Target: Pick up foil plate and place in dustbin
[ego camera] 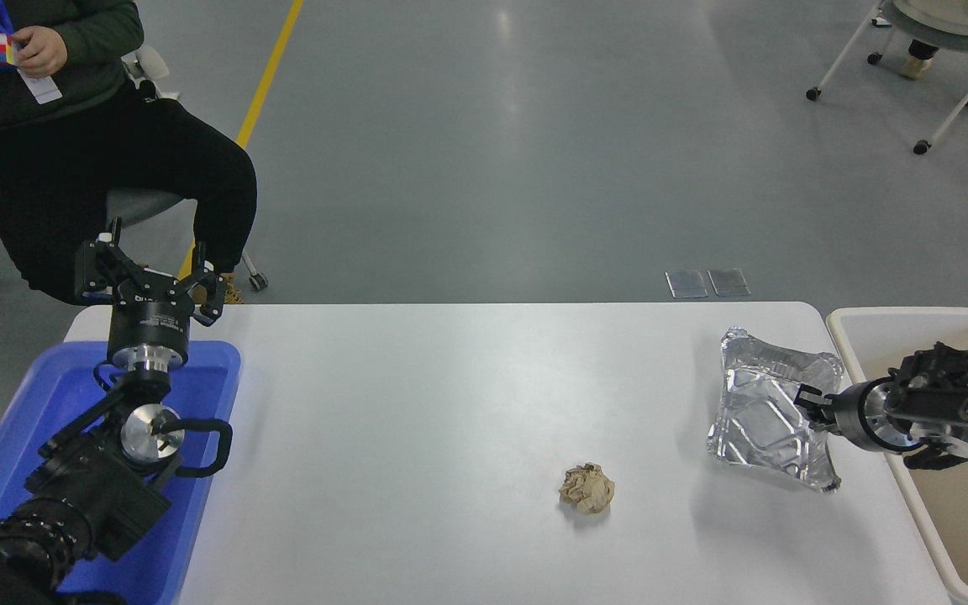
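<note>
The foil plate (765,412) is shiny, crinkled and tilted up on edge, lifted off the white table (467,403) near its right end. My right gripper (812,402) comes in from the right edge and is shut on the plate's right rim. The cream dustbin (866,323) stands just beyond the table's right edge, right of the plate, with my right arm over it. My left gripper (148,281) is parked at the far left, open and empty, above the blue tray.
A crumpled tan paper ball (586,488) lies on the table left of the plate. A blue tray (215,370) sits at the left edge under my left arm. A seated person (72,126) is at the far left corner. A wheeled chair (938,50) stands far right.
</note>
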`<state>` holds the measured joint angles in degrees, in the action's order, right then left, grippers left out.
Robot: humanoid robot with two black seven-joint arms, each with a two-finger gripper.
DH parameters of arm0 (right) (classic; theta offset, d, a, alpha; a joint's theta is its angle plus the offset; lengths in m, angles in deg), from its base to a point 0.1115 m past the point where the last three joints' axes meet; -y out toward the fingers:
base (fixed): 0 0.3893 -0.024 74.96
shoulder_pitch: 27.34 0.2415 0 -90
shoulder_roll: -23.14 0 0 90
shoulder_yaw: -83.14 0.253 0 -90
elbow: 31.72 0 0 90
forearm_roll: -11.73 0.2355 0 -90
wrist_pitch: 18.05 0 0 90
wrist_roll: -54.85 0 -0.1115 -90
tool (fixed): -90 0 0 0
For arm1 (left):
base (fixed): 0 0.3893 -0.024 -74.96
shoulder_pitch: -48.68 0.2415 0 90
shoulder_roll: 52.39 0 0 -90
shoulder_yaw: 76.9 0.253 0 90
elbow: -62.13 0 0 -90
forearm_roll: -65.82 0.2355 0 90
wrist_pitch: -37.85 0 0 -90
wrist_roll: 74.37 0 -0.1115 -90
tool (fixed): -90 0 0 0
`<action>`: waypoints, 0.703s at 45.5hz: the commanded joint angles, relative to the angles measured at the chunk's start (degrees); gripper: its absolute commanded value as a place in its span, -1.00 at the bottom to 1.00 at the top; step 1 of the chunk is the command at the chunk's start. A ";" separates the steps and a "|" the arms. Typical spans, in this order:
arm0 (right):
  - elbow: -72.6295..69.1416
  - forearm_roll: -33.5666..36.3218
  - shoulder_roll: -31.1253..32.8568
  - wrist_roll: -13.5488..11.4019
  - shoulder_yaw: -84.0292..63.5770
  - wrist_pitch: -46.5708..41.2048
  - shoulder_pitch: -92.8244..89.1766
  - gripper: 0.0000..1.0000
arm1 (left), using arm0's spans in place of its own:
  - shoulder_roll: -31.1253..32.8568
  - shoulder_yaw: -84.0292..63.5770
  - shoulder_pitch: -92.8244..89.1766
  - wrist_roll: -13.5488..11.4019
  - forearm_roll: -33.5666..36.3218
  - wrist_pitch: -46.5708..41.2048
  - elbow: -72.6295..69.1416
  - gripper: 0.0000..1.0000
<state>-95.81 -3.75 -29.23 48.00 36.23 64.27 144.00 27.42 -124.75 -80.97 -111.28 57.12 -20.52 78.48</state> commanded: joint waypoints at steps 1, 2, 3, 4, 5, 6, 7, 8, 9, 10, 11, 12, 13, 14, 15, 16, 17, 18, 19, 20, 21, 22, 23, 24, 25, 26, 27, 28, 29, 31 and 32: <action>-12.02 -1.48 8.68 -0.09 -8.98 -9.79 24.37 -1.00 | 0.00 0.04 0.02 0.00 0.00 0.01 0.00 0.98; -12.02 -1.48 9.21 -0.17 -9.77 -11.63 26.65 -1.00 | 0.00 0.04 0.02 0.00 0.00 0.01 0.00 0.98; -12.02 -1.57 9.74 -0.17 -10.48 -13.48 28.94 -1.00 | 0.00 0.04 0.02 0.00 0.00 0.01 0.00 0.98; -12.02 -1.57 10.09 -0.26 -11.09 -15.41 31.14 -1.00 | 0.00 0.04 0.02 0.00 0.00 0.01 0.00 0.98; -12.02 -1.66 10.44 -0.35 -11.80 -17.17 33.16 -1.00 | 0.00 0.04 0.02 0.00 0.00 0.01 0.00 0.98; -12.02 -1.83 10.62 -0.61 -12.41 -18.93 35.27 -1.00 | 0.00 0.04 0.02 0.00 0.00 0.01 0.00 0.98; -12.02 -2.18 10.80 -0.79 -13.11 -20.51 37.12 -1.00 | 0.00 0.04 0.02 0.00 0.00 0.01 0.00 0.98; -12.02 -2.62 11.06 -1.05 -13.64 -21.92 39.22 -1.00 | 0.00 0.04 0.02 0.00 0.00 0.01 0.00 0.98; -12.02 -3.24 11.24 -1.14 -14.26 -23.41 41.16 -1.00 | 0.00 0.12 0.02 0.00 0.00 0.01 0.00 0.98; -12.02 -3.85 11.50 -1.23 -14.87 -24.73 43.27 -1.00 | 0.00 0.04 0.02 0.00 0.00 0.01 0.00 0.98; -12.02 -4.47 11.76 -1.32 -15.40 -26.14 45.12 -1.00 | 0.00 0.04 0.02 0.00 0.00 0.01 0.00 0.98; -12.02 -4.91 11.85 -1.40 -16.02 -27.46 46.70 -1.00 | 0.00 0.04 0.02 0.00 0.00 0.01 0.00 0.98; -12.02 -5.35 11.94 -1.40 -16.63 -28.60 48.37 -1.00 | 0.00 0.04 0.02 0.00 0.00 0.01 0.00 0.98; -12.11 -5.70 12.03 -1.49 -17.25 -29.74 49.69 -1.00 | 0.00 0.12 0.02 0.00 0.00 0.01 0.00 0.98; -12.11 -5.96 12.03 -1.49 -17.86 -30.71 50.92 -1.00 | 0.00 0.04 0.02 0.00 0.00 0.01 0.00 0.98; -12.11 -6.31 12.03 -1.49 -18.48 -31.42 51.98 -1.00 | 0.00 0.12 0.02 0.00 0.00 0.01 0.00 0.98; -12.11 -6.58 12.03 -1.49 -19.00 -31.95 52.95 -1.00 | 0.00 0.13 0.02 0.00 0.00 0.01 0.00 0.98; -12.11 -6.93 12.03 -1.49 -19.53 -32.30 53.74 -1.00 | 0.00 0.13 0.02 0.00 0.00 0.01 0.00 0.98; -12.02 -7.19 12.03 -1.49 -19.88 -32.30 54.27 -1.00 | 0.00 0.13 0.02 0.00 0.00 0.01 0.00 0.98; -11.94 -7.46 12.03 -1.49 -20.15 -32.30 54.71 -1.00 | 0.00 0.13 0.02 0.00 0.00 0.01 0.00 0.98; -11.76 -7.63 12.03 -1.58 -20.33 -32.22 54.97 -1.00 | 0.00 0.13 0.02 0.00 0.00 0.01 0.00 0.98; -11.50 -7.81 12.03 -1.58 -20.41 -32.22 54.98 -1.00 | 0.00 0.04 0.02 0.00 0.00 0.01 0.00 0.98; -11.41 -7.99 12.03 -1.58 -20.42 -32.22 55.06 -1.00 | 0.00 0.12 0.02 0.00 0.00 0.01 0.00 0.98; -11.23 -8.07 12.03 -1.58 -20.50 -32.13 55.07 -1.00 | 0.00 0.13 0.02 0.00 0.00 0.01 0.00 0.98; -10.97 -8.16 12.12 -1.58 -20.50 -32.04 55.07 -1.00 | 0.00 0.13 0.02 0.00 0.00 0.01 0.00 0.98; -10.53 -8.34 12.38 -1.58 -20.50 -31.95 55.15 -1.00 | 0.00 0.13 0.02 0.00 0.00 0.01 0.00 0.98; -9.92 -8.51 12.64 -1.49 -20.50 -31.87 55.07 -1.00 | 0.00 0.13 0.02 0.00 0.00 0.01 0.00 0.98; -8.96 -8.69 13.08 -1.49 -20.50 -31.69 55.07 -1.00 | 0.00 0.13 0.02 0.00 0.00 0.01 0.00 0.98; -7.90 -8.78 13.43 -1.58 -20.59 -31.43 55.07 -1.00 | 0.00 0.13 0.02 0.00 0.00 0.01 0.00 0.98; -4.92 -8.78 14.05 -1.58 -20.59 -30.81 54.72 -1.00 | 0.00 0.13 0.02 0.00 0.00 0.01 0.00 0.98; -3.16 -8.69 14.14 -1.58 -20.50 -30.29 54.19 -1.00 | 0.00 0.13 0.02 0.00 0.00 0.01 0.00 0.98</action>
<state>-105.74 -10.92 -17.25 46.58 17.55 34.91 194.75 27.42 -124.64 -80.95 -111.28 57.12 -20.51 78.48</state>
